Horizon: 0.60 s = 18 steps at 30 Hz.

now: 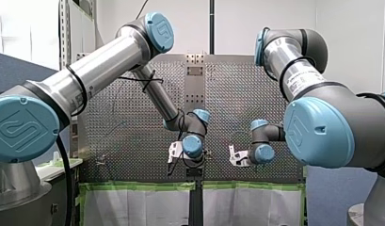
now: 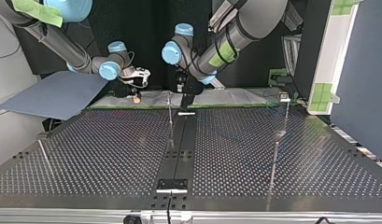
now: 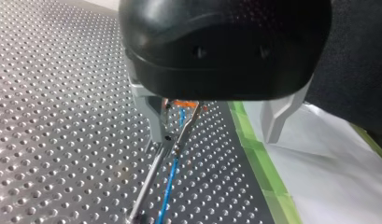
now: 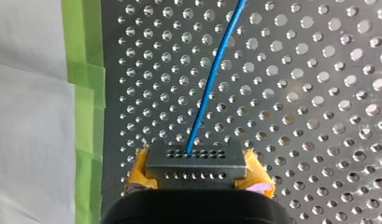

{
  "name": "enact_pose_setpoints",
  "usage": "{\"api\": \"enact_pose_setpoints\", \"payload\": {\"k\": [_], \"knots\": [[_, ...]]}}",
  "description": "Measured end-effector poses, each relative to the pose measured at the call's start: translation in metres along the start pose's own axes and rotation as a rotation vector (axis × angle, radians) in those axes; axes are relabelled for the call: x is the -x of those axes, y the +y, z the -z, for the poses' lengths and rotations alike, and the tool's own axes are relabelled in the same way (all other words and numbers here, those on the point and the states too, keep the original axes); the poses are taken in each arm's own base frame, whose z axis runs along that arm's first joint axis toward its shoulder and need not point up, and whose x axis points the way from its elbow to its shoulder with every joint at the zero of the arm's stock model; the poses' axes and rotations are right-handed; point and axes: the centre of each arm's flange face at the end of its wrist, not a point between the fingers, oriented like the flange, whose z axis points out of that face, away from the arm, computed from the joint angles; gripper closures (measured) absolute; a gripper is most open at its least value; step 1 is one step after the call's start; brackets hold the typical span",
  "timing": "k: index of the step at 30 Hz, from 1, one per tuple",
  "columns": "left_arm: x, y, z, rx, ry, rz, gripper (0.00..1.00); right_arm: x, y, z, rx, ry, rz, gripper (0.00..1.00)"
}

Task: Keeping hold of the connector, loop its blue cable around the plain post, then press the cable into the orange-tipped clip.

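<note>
Top view, l. to r.: my right gripper [image 2: 135, 95] hangs over the perforated table [image 2: 109, 154], yellow pads [image 4: 141, 175] clamped on the connector [image 4: 196, 161]. The blue cable [image 4: 212, 84] runs straight ahead of the gripper from the connector's face. Nxt along, my left gripper [image 3: 214, 135] stands w/ metal fingers [image 3: 150, 116] spread wide, holding nothing. The orange-tipped clip [image 3: 185, 106] sits btwn them, just beside one finger, & the cable climbs along the clip's stem to its mouth. Seated or not: can't tell. Which post is the plain post, & whether the cable loops it: can't tell either. Step in hand, prob.: pressing the cable into the clip. Nxt move calls for a firm hold on the connector w/ the cable taut. The left gripper must push the cable into the clip w/o bending the thin stem.
</note>
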Motion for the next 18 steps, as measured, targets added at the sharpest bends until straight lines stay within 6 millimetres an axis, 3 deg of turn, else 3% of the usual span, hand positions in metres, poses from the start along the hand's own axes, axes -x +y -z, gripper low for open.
{"api": "enact_pose_setpoints", "payload": {"k": [18], "knots": [[0.002, 0.005, -0.004, 0.009, -0.002, 0.027, 0.00, 0.018, -0.015, 0.015, -0.019, -0.043, 0.041, 1.00]]}}
